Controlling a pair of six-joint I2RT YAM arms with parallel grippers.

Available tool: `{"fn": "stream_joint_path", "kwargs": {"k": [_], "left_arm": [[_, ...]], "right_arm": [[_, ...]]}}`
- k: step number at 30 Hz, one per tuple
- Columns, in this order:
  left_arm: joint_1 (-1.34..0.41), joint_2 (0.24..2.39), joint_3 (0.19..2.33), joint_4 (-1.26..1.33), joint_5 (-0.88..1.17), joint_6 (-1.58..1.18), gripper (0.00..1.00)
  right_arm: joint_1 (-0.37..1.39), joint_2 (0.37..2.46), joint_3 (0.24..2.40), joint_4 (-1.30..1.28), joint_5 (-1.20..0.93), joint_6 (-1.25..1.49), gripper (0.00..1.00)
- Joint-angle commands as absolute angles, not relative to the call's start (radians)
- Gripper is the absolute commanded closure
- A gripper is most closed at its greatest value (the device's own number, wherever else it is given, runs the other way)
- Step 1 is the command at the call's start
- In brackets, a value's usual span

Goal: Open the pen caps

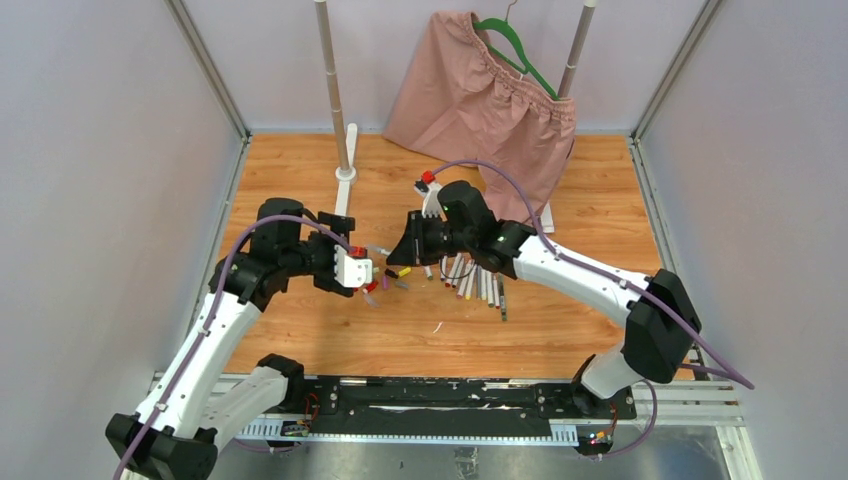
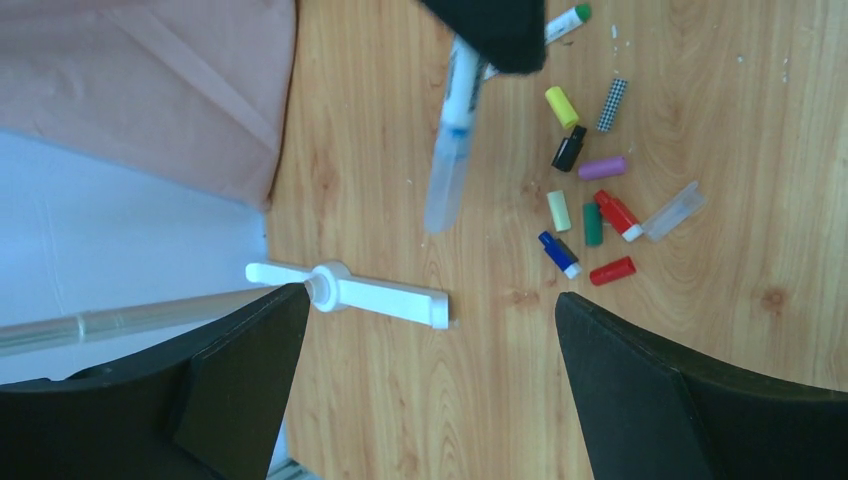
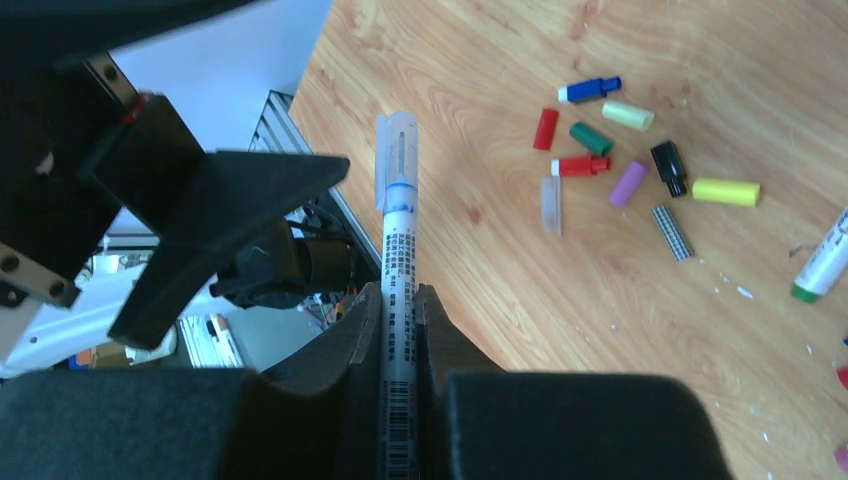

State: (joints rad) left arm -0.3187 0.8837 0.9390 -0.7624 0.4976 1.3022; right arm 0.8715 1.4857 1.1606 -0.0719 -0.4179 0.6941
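Observation:
My right gripper (image 3: 400, 296) is shut on a white-barrelled pen (image 3: 398, 250) whose clear cap (image 3: 396, 158) with a blue band points at my left gripper. In the left wrist view the same pen (image 2: 449, 150) hangs blurred above the wood. My left gripper (image 2: 430, 335) is open and empty, its fingers (image 2: 240, 385) wide apart, just short of the cap. In the top view the two grippers, left (image 1: 366, 270) and right (image 1: 406, 250), face each other at mid-table. Several loose pen caps (image 2: 590, 200) in red, yellow, blue, purple, green and black lie on the wood, also in the right wrist view (image 3: 620, 150).
A row of pens (image 1: 480, 285) lies under the right arm. A green-ended pen (image 3: 822, 265) lies apart. A clothes rack's white foot (image 2: 380, 294) and pole (image 1: 332, 80) stand at the back, with a pink skirt (image 1: 480, 100) on a green hanger.

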Motion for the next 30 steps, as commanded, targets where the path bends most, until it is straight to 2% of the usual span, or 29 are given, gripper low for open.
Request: {"fn": "stream_joint_path", "kwargs": {"k": [1,4,9,13,22,30], "left_arm": [[-0.344,0.871,0.925,-0.772,0.564,1.329,0.00],[-0.370,0.876,0.920,-0.771,0.565,1.359,0.02],[-0.396,0.917,0.949,-0.770,0.536,1.382,0.23],[-0.411,0.959,0.965,-0.771,0.480,1.366,0.36],[-0.434,0.985,0.937,-0.742,0.345,1.391,0.56],[-0.436,1.007,0.947,-0.709,0.329,1.356,0.53]], "right_arm": [[0.897,1.535,1.236,-0.061,-0.428,0.720,1.00],[0.903,1.565,1.275,-0.060,-0.445,0.724,1.00],[0.908,1.600,1.298,-0.041,-0.469,0.741,1.00],[0.913,1.616,1.306,-0.027,-0.466,0.751,1.00],[0.917,1.628,1.316,-0.020,-0.464,0.760,1.00],[0.922,1.633,1.316,-0.008,-0.477,0.771,1.00]]}}
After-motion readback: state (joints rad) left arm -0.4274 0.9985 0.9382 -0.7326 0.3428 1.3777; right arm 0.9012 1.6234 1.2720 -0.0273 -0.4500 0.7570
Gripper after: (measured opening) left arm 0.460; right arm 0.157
